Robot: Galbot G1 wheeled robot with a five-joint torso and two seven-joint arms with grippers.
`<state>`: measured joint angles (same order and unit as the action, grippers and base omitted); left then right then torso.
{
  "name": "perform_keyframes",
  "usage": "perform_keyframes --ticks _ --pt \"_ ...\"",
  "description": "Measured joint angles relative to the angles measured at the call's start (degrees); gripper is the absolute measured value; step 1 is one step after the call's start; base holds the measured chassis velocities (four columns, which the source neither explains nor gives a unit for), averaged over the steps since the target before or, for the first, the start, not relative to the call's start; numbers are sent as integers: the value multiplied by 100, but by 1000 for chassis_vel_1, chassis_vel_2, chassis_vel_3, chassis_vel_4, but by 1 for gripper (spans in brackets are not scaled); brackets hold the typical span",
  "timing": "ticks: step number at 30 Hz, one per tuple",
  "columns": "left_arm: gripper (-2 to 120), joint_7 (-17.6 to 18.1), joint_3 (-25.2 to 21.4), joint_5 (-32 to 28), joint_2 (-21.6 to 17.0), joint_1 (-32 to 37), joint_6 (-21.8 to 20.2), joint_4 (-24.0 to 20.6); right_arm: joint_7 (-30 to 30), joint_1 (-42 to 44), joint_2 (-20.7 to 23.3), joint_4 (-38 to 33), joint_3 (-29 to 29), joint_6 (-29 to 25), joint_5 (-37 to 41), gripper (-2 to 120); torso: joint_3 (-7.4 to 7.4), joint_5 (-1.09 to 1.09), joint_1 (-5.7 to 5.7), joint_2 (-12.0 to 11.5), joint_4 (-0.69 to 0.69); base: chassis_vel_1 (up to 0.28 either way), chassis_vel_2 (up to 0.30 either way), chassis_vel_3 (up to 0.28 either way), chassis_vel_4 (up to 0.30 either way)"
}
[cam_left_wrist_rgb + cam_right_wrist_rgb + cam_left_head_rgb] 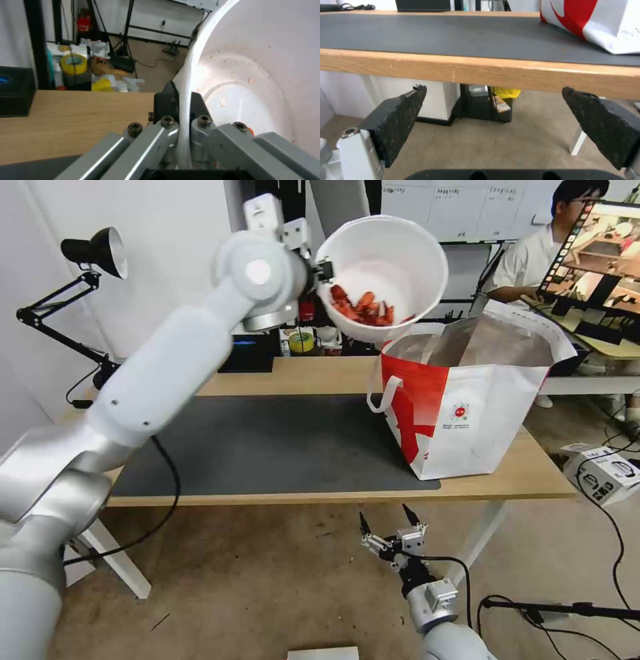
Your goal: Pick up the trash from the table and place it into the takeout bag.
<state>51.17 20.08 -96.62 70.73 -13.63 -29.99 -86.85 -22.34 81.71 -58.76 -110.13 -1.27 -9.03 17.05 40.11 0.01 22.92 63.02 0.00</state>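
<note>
Tilting above the takeout bag point(467, 407), a white plastic bowl point(387, 273) of red scraps point(363, 308) hangs from the left gripper point(181, 117), whose fingers are clenched on the bowl's rim, one inside the wall and one outside. The bowl sits just over the bag's left upper edge, mouth turned sideways, scraps pooled at its low side. It looks light and thin-walled, likely to flex under a pinch; the rim seems the only sound hold, and the greasy inside may prove slippery. The bag stands on the table point(527, 473), partly on the dark grey mat point(267, 447), its foil-lined mouth open and a white strap point(380, 393) drooping on the side facing the mat. The right gripper point(393, 523) waits below the table edge in front of the bag, fingers spread, holding nothing. A black box point(247, 352) sits beyond the mat, well clear of the bag.
</note>
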Motion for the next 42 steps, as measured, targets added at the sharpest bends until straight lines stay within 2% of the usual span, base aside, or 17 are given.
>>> perform_keyframes --ticks 4,16,22,29,32,42 --pt "0 0 199 214 391 -25 160 334 2 32 -37 9 -10 -2 -24 100 0 0 0 0 0 0 0 0 0" --pt "0 -58 487 832 1089 56 575 804 19 106 -69 3 -136 -41 -51 100 0 0 0 0 0 0 0 0 0" --pt "0 -40 720 1407 1447 73 838 1181 22 116 -87 1 -154 -62 -55 100 0 0 0 0 0 0 0 0 0" --pt "0 -101 1039 1949 1462 174 1035 1207 25 116 -93 -4 -155 -74 -55 100 0 -1 0 0 0 0 0 0 0" --pt "0 -250 1217 2102 1319 278 1099 975 27 106 -98 7 -159 -87 -55 100 0 -1 0 0 0 0 0 0 0" --pt "0 -494 1456 1950 1076 257 913 621 29 105 -135 39 -167 -101 -68 100 0 -2 0 0 1 0 0 0 0"
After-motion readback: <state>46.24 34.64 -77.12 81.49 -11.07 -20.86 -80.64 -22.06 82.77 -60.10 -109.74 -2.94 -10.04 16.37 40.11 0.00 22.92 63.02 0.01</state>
